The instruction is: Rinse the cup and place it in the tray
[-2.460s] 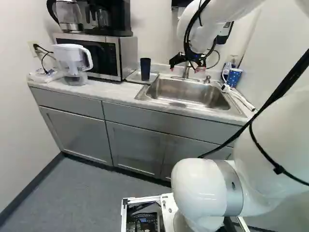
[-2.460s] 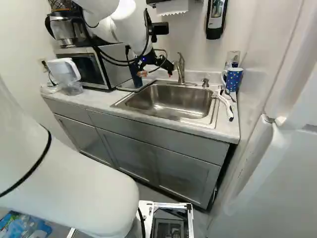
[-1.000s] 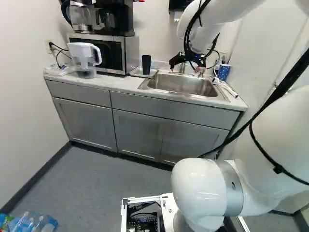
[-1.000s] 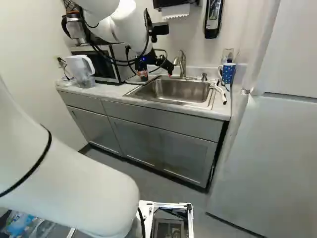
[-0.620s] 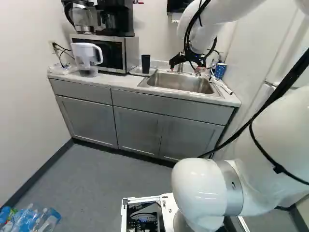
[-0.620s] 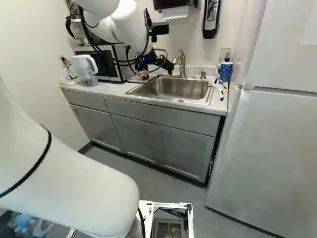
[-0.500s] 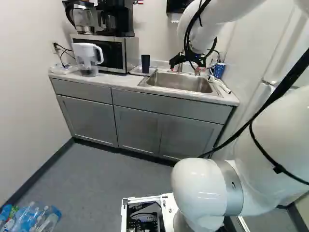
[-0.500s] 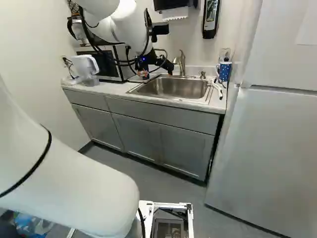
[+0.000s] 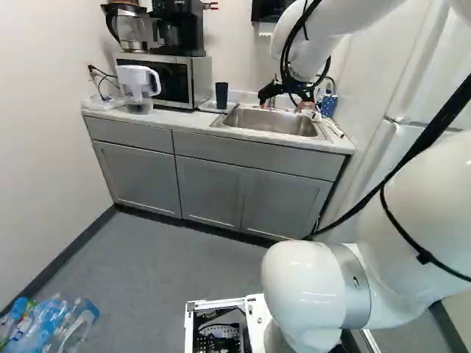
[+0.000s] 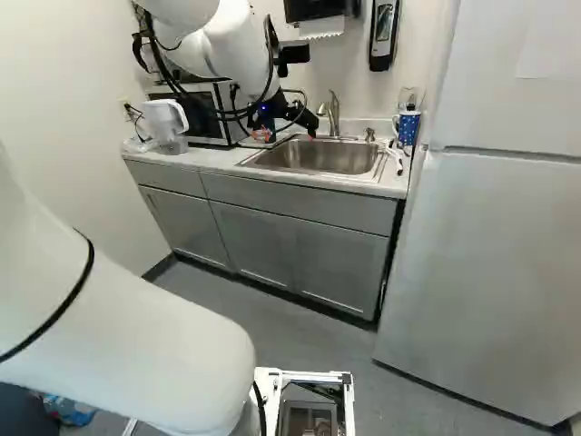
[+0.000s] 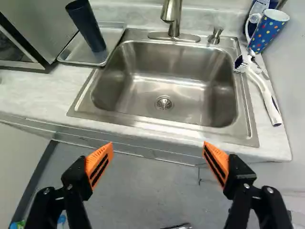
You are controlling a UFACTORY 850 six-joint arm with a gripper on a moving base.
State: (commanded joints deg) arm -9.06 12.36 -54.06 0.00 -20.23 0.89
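Two cups [image 11: 88, 26], one tray [image 11: 112, 36], one sink [image 11: 162, 81], one faucet [image 11: 173, 16]

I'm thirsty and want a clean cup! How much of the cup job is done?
The dark cup stands in the tray, but I can't tell if it's been rinsed. Nothing is in the open jaws. If the spotted cup by the sink is the one meant, rinsing and placing are both left.

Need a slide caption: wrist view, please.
Open gripper facing stainless sink, navy tumbler standing on metal tray beside it.
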